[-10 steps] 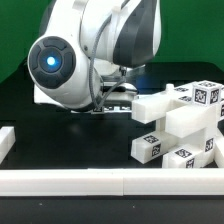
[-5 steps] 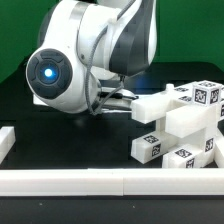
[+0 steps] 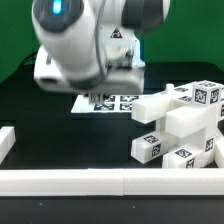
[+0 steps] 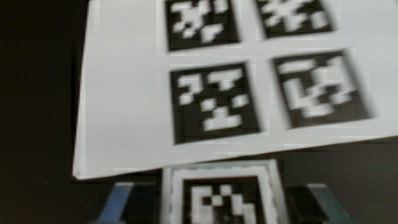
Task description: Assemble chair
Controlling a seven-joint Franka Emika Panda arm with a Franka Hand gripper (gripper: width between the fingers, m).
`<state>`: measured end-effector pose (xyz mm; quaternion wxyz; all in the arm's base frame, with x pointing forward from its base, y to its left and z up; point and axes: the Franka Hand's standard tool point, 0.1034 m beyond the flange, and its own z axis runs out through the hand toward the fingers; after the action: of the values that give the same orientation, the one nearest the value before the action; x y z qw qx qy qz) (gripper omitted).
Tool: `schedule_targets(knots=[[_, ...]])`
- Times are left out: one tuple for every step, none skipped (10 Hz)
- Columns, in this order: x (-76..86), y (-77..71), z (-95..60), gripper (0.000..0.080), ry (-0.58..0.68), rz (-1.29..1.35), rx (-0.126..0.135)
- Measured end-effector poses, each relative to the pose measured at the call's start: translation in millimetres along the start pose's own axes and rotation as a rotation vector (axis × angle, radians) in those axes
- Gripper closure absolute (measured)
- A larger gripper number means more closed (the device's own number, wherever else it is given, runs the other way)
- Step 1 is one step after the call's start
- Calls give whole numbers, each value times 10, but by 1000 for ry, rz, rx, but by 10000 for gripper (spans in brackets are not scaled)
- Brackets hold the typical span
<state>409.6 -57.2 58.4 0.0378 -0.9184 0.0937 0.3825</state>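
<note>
On the far left of the exterior view, a short white rail (image 3: pixel 5 142) sits at the edge, nothing doing there. Move right and here's the news: the arm (image 3: pixel 85 40) has swung upright, its blue-lit joint now at the top of the frame where half a second ago it hung low at centre left. That lift uncovers the marker board (image 3: pixel 112 103) in the middle. The gripper (image 4: pixel 217 200) comes in over the board, and in the wrist view a small tagged white piece (image 4: pixel 221 195) sits between the dark fingers (image 4: pixel 128 203), apparently gripped, though the blur keeps me from swearing to it. My read: a part has just been gripped. Further right, the chair (image 3: pixel 180 125) stands as a stacked cluster of tagged white blocks at centre right, untouched. Along the bottom runs the long front rail (image 3: pixel 110 182). No containers anywhere in view.
</note>
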Motion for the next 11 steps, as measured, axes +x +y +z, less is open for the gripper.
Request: schedule_targets(knots=[[-10,-62,-235,522,68,1,9],[-27,-126,-496,522,167,-38,-1],[-6,-116,-504,521,279,-57,-15],[-16,-105,-437,521,333,-57,-12],[8,-106,-462,521,393,-60,-12],[24,-173,-534,521,456,-53,-10],[-18,-384,-740,521,533,-69,-1],[-69,-573,-1003,520,614,-93,12],[-51,-711,-1233,520,735,-102,15],[-58,-797,-1380,520,843,-120,-2],[-80,-801,-1323,520,934,-134,-13]])
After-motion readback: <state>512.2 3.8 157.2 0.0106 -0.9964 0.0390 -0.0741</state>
